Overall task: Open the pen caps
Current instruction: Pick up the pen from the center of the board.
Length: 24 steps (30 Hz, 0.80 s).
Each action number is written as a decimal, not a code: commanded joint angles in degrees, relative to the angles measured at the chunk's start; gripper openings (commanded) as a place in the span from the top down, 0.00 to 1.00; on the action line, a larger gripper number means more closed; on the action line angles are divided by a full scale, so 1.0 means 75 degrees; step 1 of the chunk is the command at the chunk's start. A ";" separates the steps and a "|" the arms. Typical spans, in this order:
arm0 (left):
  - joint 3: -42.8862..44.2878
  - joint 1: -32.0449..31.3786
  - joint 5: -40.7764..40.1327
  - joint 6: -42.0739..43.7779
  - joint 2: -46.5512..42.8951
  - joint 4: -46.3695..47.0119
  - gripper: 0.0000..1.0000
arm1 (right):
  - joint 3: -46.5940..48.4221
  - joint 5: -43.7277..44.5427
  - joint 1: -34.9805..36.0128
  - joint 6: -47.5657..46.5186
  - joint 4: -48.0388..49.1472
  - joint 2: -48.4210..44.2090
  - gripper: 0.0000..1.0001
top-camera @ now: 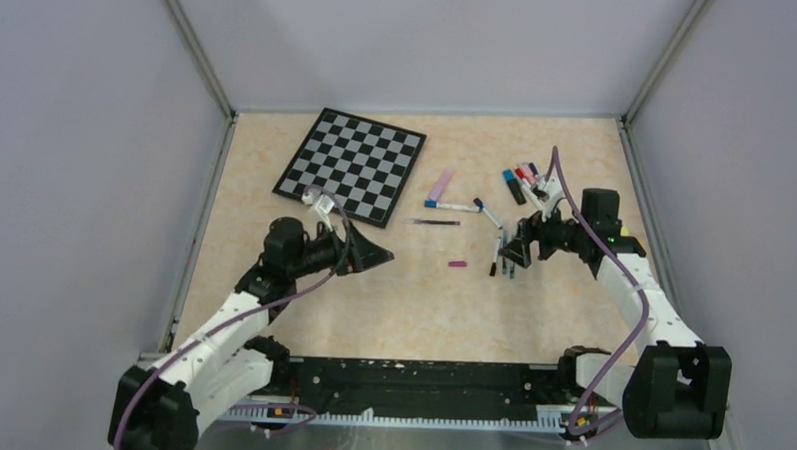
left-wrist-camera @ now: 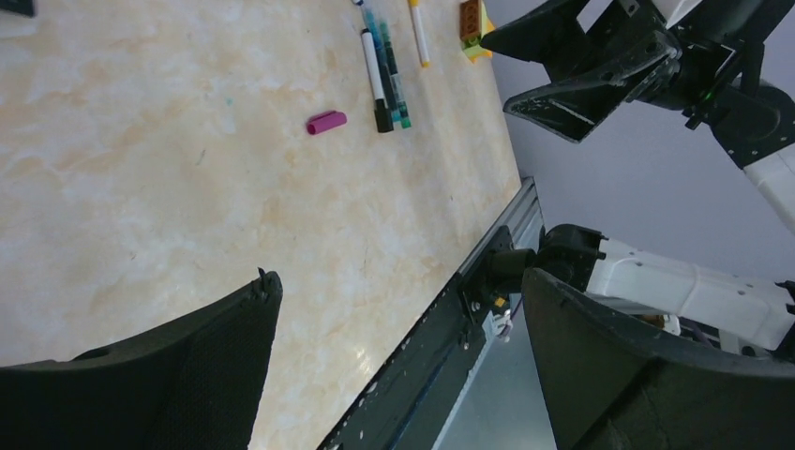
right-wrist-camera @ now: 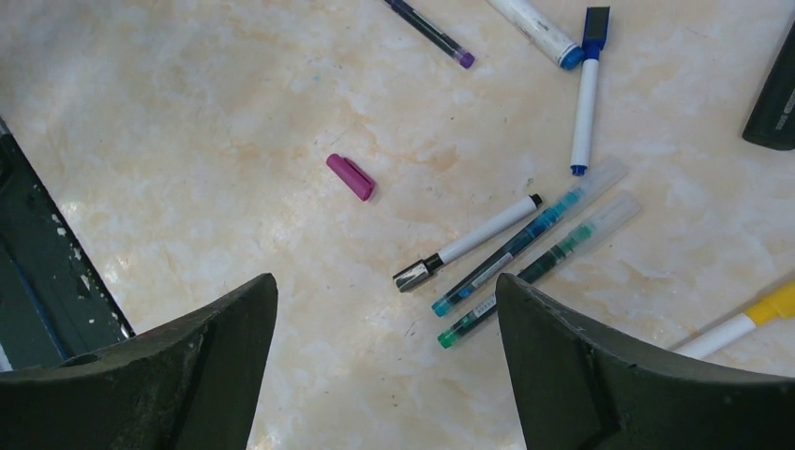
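A loose purple pen cap (top-camera: 457, 263) (right-wrist-camera: 351, 177) (left-wrist-camera: 326, 122) lies alone on the marbled tabletop. Just right of it three pens lie side by side: a white one with black ends (right-wrist-camera: 469, 243), a blue one (right-wrist-camera: 525, 239) and a green one (right-wrist-camera: 544, 267). My right gripper (top-camera: 509, 251) (right-wrist-camera: 386, 281) hovers over the near ends of these pens, open, nothing between its fingers. My left gripper (top-camera: 378, 254) (left-wrist-camera: 401, 274) hangs open and empty left of the cap, well apart from it.
A chessboard (top-camera: 351, 163) lies at the back left. More pens are scattered behind: a pink one (top-camera: 440, 186), a thin dark one (top-camera: 436, 222), a white marker with a blue cap (right-wrist-camera: 589, 89), a cluster (top-camera: 524, 179) at the back right. A yellow-capped pen (right-wrist-camera: 741, 323) lies to the right.
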 commanded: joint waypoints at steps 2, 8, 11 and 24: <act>0.1608 -0.1596 -0.2279 0.0788 0.1274 -0.0924 0.01 | -0.0048 -0.0411 -0.0235 0.0238 0.0664 -0.0196 0.16; 0.3666 -0.2741 -0.3977 0.1345 0.3173 -0.2403 0.01 | -0.0094 -0.0336 -0.0314 0.0122 0.0660 -0.0245 0.16; 0.4496 -0.3066 -0.4400 0.1613 0.3968 -0.2893 0.01 | -0.0150 -0.0660 -0.0314 -0.0220 0.0538 -0.0275 0.16; 0.3609 -0.2992 -0.5010 0.1860 0.2888 -0.2284 0.01 | 0.1954 -0.1370 0.1316 -0.8408 -0.3075 0.1929 0.23</act>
